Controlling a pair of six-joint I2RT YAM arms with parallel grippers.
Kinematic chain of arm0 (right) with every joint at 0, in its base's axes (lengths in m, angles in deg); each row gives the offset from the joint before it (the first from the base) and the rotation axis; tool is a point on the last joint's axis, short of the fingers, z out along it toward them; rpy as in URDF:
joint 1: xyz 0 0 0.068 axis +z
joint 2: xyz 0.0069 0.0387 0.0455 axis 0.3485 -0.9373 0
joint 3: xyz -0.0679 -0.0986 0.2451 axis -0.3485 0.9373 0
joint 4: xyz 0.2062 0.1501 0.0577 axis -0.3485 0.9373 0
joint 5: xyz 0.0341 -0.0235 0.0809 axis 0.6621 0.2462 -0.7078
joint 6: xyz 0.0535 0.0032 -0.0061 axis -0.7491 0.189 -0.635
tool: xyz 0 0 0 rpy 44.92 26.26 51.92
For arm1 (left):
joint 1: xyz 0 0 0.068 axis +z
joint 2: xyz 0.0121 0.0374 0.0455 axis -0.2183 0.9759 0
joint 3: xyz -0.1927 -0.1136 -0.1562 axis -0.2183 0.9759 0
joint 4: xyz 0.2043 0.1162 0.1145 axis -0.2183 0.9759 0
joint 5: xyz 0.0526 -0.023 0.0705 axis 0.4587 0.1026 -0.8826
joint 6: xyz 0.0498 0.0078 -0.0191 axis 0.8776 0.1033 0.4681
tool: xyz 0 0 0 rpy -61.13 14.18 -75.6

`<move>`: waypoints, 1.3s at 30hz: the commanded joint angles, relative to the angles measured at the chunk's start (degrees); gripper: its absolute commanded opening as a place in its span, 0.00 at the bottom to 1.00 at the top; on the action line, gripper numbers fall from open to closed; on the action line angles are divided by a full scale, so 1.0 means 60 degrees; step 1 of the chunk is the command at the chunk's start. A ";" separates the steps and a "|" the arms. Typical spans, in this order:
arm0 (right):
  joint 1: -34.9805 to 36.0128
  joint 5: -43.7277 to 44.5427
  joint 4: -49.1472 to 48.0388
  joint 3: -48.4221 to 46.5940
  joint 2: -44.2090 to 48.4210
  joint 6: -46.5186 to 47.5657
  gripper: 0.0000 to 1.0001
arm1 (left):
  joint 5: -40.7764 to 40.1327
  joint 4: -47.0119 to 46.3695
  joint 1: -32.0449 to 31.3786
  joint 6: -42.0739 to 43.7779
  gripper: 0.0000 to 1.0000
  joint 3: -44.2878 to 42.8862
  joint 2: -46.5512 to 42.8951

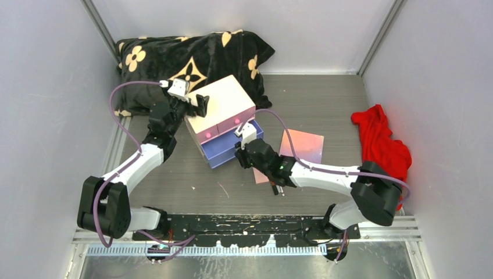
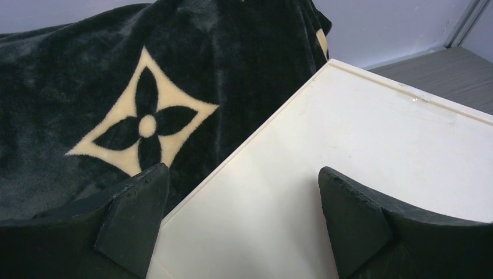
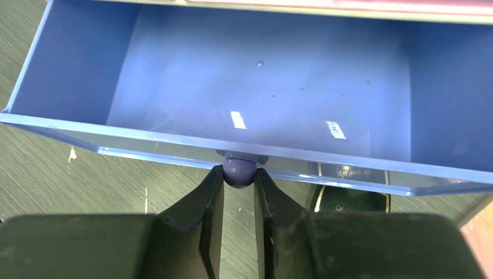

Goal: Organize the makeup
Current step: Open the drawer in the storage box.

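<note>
Palette (image 1: 302, 146) flat, slightly skewed — right gripper (image 3: 238, 172) pinches blue drawer knob (image 3: 239, 167).

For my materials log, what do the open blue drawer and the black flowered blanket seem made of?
Open blue drawer: probably smooth glossy plastic; lights reflect on its floor. Black blanket with cream flowers: looks like matte plush fleece, fuzzy nap.

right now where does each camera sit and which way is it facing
Top external: above and behind the bases, looking down on the table; both arms show, the white chest mid-table.
Left wrist: on the left arm, facing the chest top and black blanket; the open left gripper shows.
Right wrist: at the open blue drawer; right gripper shut on its knob.
Shared: top and right wrist both show the drawer.
</note>
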 commanded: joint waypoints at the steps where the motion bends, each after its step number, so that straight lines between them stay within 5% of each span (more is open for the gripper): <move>1: 0.0434 0.0542 0.0179 0.0682 0.1120 -0.0384 0.01 | -0.0018 0.2834 -0.0107 0.0238 1.00 0.0747 0.0777; 20: 0.1255 0.1080 0.0776 0.1284 0.2035 -0.0732 0.02 | -0.0002 0.2880 -0.0118 0.0236 1.00 0.0699 0.0818; 24: 0.1315 0.1102 0.0860 0.1052 0.1719 -0.0632 0.33 | 0.0000 0.2866 -0.0107 0.0243 1.00 0.0721 0.0784; 28: 0.1323 0.1391 0.0956 0.0904 0.1673 -0.0563 0.53 | 0.0006 0.2851 -0.0122 0.0243 1.00 0.0728 0.0793; 39: 0.1468 0.2119 0.2507 0.0277 0.2811 -0.0469 0.62 | 0.0014 0.2859 -0.0119 0.0252 1.00 0.0715 0.0799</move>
